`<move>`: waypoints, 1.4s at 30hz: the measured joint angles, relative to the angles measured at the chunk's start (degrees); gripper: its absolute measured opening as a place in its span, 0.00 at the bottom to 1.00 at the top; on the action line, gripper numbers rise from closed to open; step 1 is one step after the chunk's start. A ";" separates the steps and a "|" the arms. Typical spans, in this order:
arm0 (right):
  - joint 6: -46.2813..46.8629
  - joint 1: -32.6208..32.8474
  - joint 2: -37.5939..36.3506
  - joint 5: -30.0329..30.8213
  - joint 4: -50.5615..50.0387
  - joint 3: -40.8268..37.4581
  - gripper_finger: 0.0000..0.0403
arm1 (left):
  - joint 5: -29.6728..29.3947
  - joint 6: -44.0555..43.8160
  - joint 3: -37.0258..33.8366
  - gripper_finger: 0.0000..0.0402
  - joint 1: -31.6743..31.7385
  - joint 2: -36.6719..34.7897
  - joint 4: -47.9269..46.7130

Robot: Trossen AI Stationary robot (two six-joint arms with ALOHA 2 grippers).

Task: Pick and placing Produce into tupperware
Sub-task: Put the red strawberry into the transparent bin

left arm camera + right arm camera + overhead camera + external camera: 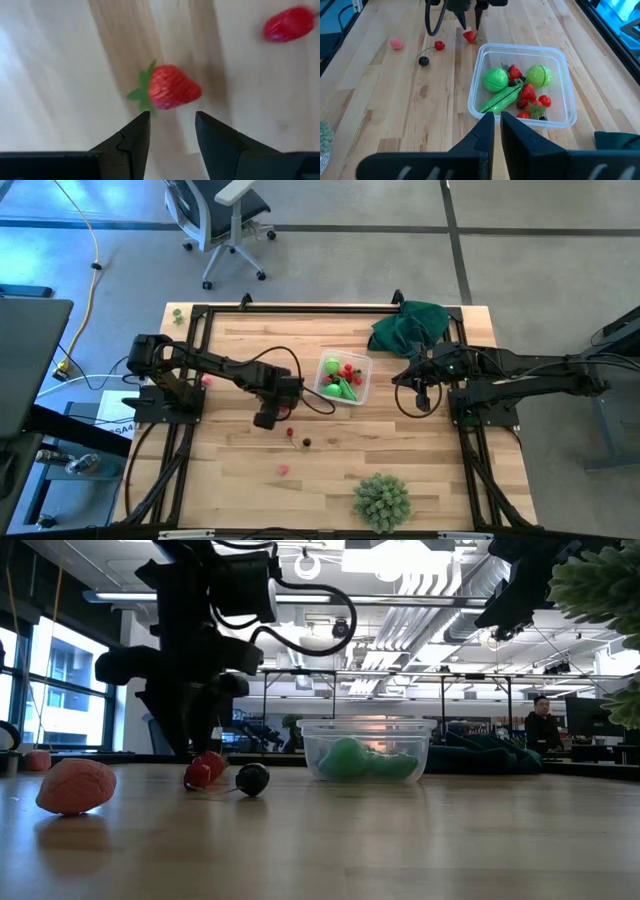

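A red strawberry with a green leaf cap (pixel 170 92) lies on the wooden table just left of the clear tupperware (pixel 365 370). My left gripper (pixel 172 125) hangs right above it, pointing down, open, one finger to each side and clear of it (pixel 470 20). In the tupperware lie two green round pieces, a green pod and several red berries (pixel 517 90). A red cherry (pixel 440 46), a dark cherry (pixel 423 61) and a pink piece (pixel 396 43) rest on the table nearby. My right gripper (pixel 497 125) is shut, raised at the tupperware's right side.
A dark green cloth (pixel 410 325) lies at the far right corner. A pale-green spiky ball (pixel 381 500) sits at the near edge. In the low view the spiky ball is nearest the camera. Bare wood lies between the cherries and the ball.
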 joint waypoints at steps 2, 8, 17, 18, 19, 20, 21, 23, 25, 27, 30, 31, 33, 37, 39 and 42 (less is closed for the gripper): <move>0.00 0.02 0.00 0.00 0.00 0.00 0.06 | -3.27 5.31 0.00 0.37 -0.01 0.00 -0.49; 0.01 0.00 0.00 0.00 -0.02 0.00 0.06 | -12.18 19.12 0.00 0.37 0.00 0.00 -1.92; 0.00 0.00 -0.02 0.00 -0.02 0.00 0.06 | -9.75 39.70 0.00 0.37 0.00 0.04 -0.63; 0.00 0.00 0.00 -0.01 0.00 0.00 0.06 | -9.39 40.42 0.00 0.37 0.00 0.07 -0.04; 0.00 0.02 -0.02 -0.01 0.00 0.00 0.06 | -8.99 40.56 0.00 0.37 0.00 0.07 0.41; 0.00 0.00 -0.02 -0.01 -0.02 0.00 0.06 | -8.72 40.61 0.00 0.37 0.00 0.07 0.88; 0.02 0.02 -0.02 -0.01 -0.02 0.00 0.06 | -8.74 40.83 0.00 0.37 0.00 0.07 1.31; 0.00 0.02 -0.02 0.00 -0.01 0.00 0.06 | -8.61 42.71 0.00 0.37 0.00 0.07 1.84; 0.01 0.01 -0.02 0.00 -0.02 0.00 0.06 | -8.55 46.63 0.00 0.37 -0.02 0.07 1.95; 0.01 0.01 -0.01 0.00 -0.02 0.00 0.06 | -7.83 50.72 0.00 0.37 -0.07 0.07 1.77; 0.02 0.00 -0.02 0.01 -0.01 0.00 0.06 | -4.78 56.33 0.00 0.37 -0.02 0.07 1.42; 0.00 0.02 -0.02 -0.01 0.00 0.00 0.06 | -3.64 58.03 0.00 0.37 -0.02 0.07 1.44; 0.00 0.00 -0.01 0.00 -0.02 0.00 0.06 | -1.36 60.50 0.00 0.37 -0.07 0.07 1.48; 0.02 0.00 -0.01 0.01 -0.02 0.00 0.06 | 0.03 62.28 0.00 0.37 -0.07 0.07 2.14; 0.02 0.02 0.00 0.01 -0.02 0.00 0.06 | 0.04 64.16 0.00 0.37 -0.07 0.07 2.14; 0.00 0.00 -0.01 -0.01 -0.02 0.00 0.06 | 1.31 67.22 0.00 0.37 -0.04 0.07 2.14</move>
